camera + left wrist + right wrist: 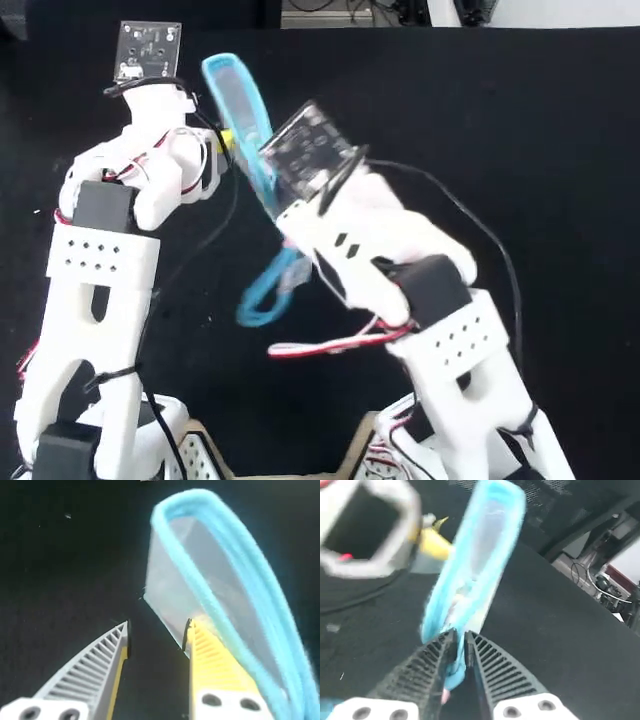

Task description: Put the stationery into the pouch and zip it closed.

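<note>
The pouch (250,120), clear-walled with a bright blue trim, was held up over the black table (520,120) between the two arms, standing on edge and tilted. Its blue rim ran in a long loop from top to bottom, and the lower end curled down towards the table.

At the pouch's lower part, the right gripper (460,637) had its black ribbed fingers pressed together on the blue edge, pinching the pouch (480,555).

Beside the pouch's upper part, the left gripper (157,625) stood spread, one finger grey and the other yellow, with nothing between them. The yellow finger's tip lay at the bottom edge of the pouch's clear wall (200,580), touching it or just beside it; I could not tell which. The grey finger was apart from the pouch.
</note>
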You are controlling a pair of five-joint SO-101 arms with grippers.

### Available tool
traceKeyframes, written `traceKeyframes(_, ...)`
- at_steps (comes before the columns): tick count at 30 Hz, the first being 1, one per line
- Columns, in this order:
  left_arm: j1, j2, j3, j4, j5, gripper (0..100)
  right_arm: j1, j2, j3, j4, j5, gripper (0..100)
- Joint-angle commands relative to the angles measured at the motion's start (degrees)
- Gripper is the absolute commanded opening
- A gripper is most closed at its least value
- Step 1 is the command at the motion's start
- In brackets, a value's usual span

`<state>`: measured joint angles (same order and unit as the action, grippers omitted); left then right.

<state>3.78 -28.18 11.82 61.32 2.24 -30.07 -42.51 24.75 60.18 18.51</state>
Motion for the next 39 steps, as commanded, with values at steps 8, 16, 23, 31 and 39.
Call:
traceKeyframes(8, -4.0, -0.79, -2.33, 2.55, 0.7, 19, -6.51, -6.81, -3.65, 3.25, 2.11, 1.1)
traceKeyframes(16, -3.91, -0.79, -9.45, 7.3, 0.62, 19, -11.08, -6.81, -6.02, 3.25, 2.37, 1.1)
traceKeyframes(23, -5.85, -0.18, -9.63, 10.11, 0.53, 19, -4.57, -6.9, 1.63, 4.75, -0.53, 4.4)
traceKeyframes(31, -5.58, -0.35, -9.71, 10.02, 0.62, 19, -8.09, -6.99, 17.63, -5.36, -6.33, 17.1)
traceKeyframes(39, -5.58, -0.7, -9.71, 10.2, 0.62, 19, -8.0, -6.99, 30.2, -28.22, -11.87, 16.6)
